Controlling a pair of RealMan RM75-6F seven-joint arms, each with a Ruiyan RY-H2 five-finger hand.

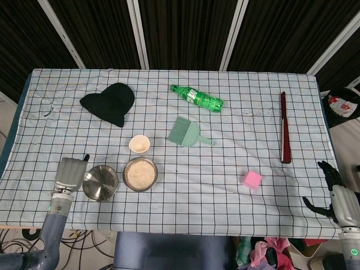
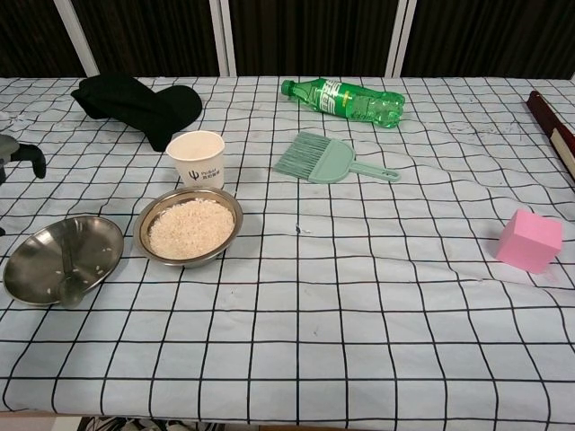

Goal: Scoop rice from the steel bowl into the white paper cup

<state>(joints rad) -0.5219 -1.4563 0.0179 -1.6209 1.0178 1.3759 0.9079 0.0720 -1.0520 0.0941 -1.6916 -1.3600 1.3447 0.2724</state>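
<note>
Checked cloth (image 1: 225, 169) holds steel bowl (image 2: 190, 226), white paper cup (image 2: 197, 159); left hand (image 1: 68, 175) and right hand (image 1: 333, 194) grips: both empty.

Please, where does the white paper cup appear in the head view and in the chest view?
Head view: the white paper cup stands left of centre, just above the steel bowl of rice.
Chest view: the cup is in the upper left part, just behind the same bowl.
Shared landmark: the green brush, to the cup's right in both views.
</note>
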